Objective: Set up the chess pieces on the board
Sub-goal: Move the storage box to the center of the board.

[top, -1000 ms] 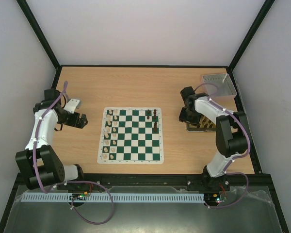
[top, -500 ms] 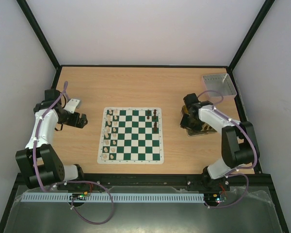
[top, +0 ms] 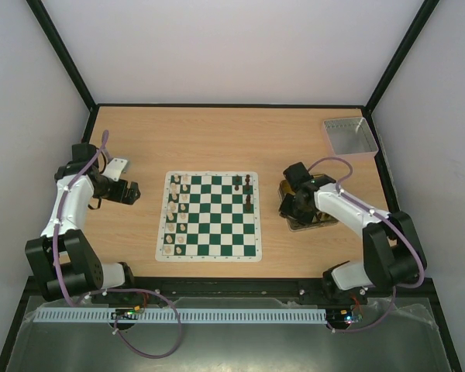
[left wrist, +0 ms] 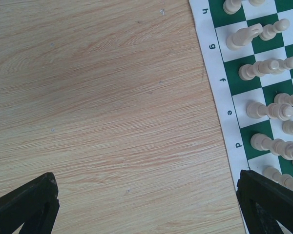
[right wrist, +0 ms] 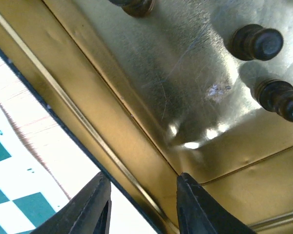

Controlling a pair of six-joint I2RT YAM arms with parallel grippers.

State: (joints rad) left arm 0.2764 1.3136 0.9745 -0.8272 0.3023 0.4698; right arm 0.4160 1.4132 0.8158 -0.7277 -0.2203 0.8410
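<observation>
Right arm is at the gold tin (top: 302,222), just right of the board (top: 217,226). The left arm is parked on the far side of the board, so the right one is nearer the supply.

- Right gripper (right wrist: 142,195): jaws partly apart, no piece between them. The tin's rim runs through the gap, and the pads hold it.
- The key relation is that the dark pieces in the tin (right wrist: 256,42) lie to the upper right of the jaws in the wrist view, well inside the wall. We see them nearly end-on, so their long axis points roughly toward the camera. We judge the jaws have closed on the rim and are moving the tin toward the board.
- Left gripper (left wrist: 146,197): jaws wide apart and holding nothing, over bare table (left wrist: 97,97) beside the board's lettered edge.
- Board: cream pieces (top: 175,213) fill the left columns, and a few dark pieces (top: 246,186) stand at the upper right.
- Grey tray (top: 350,136), upper right: we see a small whitish thing in it.
</observation>
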